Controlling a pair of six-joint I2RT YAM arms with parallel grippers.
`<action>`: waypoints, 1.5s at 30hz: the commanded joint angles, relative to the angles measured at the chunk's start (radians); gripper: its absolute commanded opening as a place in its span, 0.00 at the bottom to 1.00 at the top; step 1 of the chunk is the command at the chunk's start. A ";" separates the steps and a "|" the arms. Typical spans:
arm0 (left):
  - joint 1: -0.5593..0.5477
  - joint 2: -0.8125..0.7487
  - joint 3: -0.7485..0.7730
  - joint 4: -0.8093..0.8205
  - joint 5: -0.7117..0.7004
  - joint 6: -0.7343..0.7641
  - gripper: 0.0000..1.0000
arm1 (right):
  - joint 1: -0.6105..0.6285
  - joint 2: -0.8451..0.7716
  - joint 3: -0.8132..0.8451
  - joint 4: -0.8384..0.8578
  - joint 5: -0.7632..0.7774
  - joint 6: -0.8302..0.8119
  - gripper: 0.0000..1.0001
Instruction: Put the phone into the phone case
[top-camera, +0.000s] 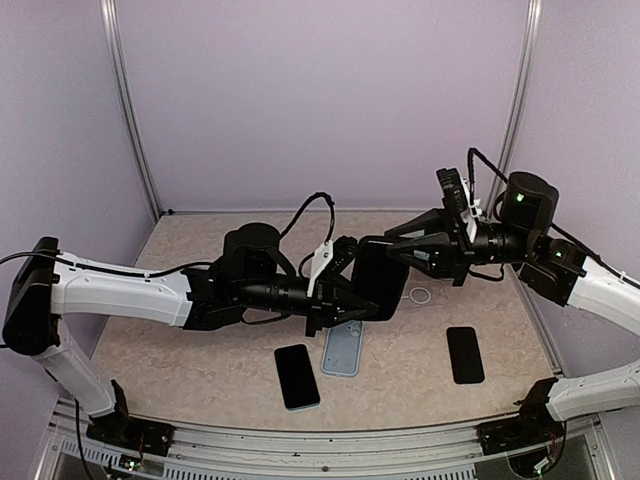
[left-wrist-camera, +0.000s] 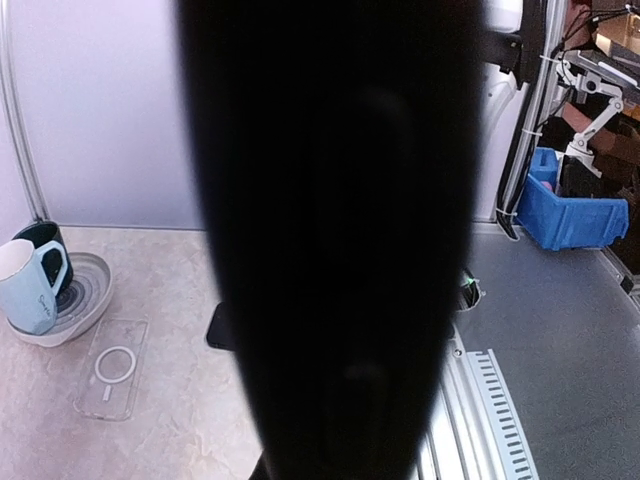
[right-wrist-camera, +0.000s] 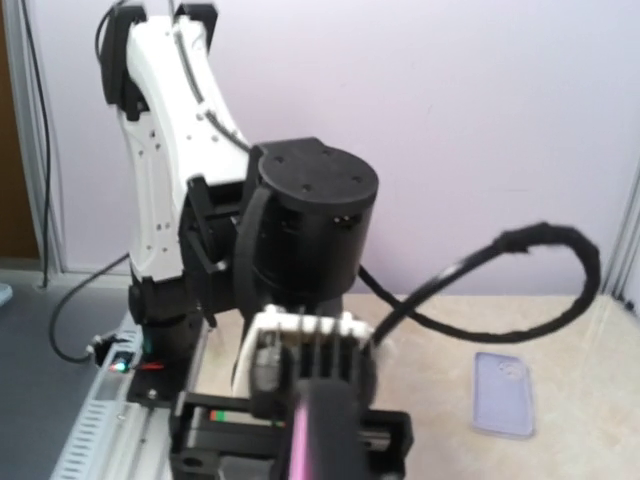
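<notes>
A black phone (top-camera: 378, 282) hangs in mid-air above the table's middle, held between both arms; I cannot tell whether a case is on it. My left gripper (top-camera: 352, 296) is shut on its lower left side. In the left wrist view the phone (left-wrist-camera: 340, 240) fills the middle and hides the fingers. My right gripper (top-camera: 392, 243) closes on its upper right corner. In the right wrist view the phone's edge (right-wrist-camera: 328, 440) shows blurred at the bottom with a pink stripe. A pale blue case (top-camera: 342, 349) lies on the table below, and a lavender one shows in the right wrist view (right-wrist-camera: 503, 394).
A phone with a teal rim (top-camera: 297, 376) lies front centre. Another black phone (top-camera: 464, 354) lies front right. A clear case with a ring (top-camera: 420, 296) lies behind the held phone and shows in the left wrist view (left-wrist-camera: 110, 368). A mug (left-wrist-camera: 30, 285) stands on a dish.
</notes>
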 joint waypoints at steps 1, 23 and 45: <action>0.001 -0.022 0.011 0.047 -0.014 0.012 0.00 | -0.007 0.018 0.043 -0.085 -0.028 -0.021 0.37; -0.010 -0.080 -0.025 0.153 0.021 -0.035 0.00 | -0.032 0.003 -0.070 -0.056 0.045 0.052 0.92; 0.225 -0.055 -0.045 -0.166 -0.391 -0.400 0.99 | -0.275 0.265 -0.091 -0.527 0.048 0.423 0.00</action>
